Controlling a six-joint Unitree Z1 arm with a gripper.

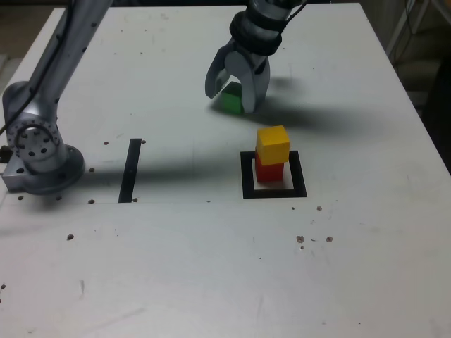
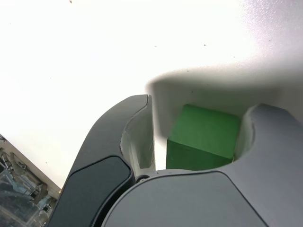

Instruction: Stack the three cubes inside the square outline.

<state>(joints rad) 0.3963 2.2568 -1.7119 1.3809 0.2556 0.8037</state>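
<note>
Exterior view: even, fairly bright light on the white table (image 1: 211, 267); soft dark shadows of the arm (image 1: 49, 77) run across the middle of the frame, and the picture is slightly soft and grainy, with the upper corners dim. Wrist view: the tabletop glares to pure white across the upper left, detail lost; a grey shadow rings the green cube (image 2: 203, 137); the near gripper (image 2: 194, 142) is blurred.
</note>
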